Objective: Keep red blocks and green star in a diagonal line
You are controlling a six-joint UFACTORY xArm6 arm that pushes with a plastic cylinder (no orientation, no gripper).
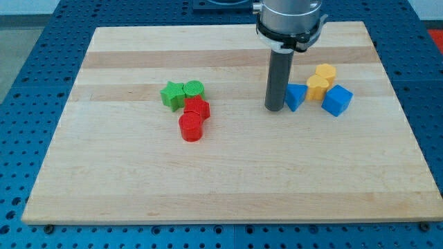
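A green star lies left of the board's middle, touching a green round block on its right. Just below them sits a red block, its shape unclear, and below that a red cylinder, touching it. The reds and the green star form a tight cluster. My tip rests on the board well to the right of this cluster, right beside the left edge of a blue block.
Right of my tip are two yellow blocks and a blue cube. The wooden board lies on a blue perforated table. The arm's housing hangs over the board's top edge.
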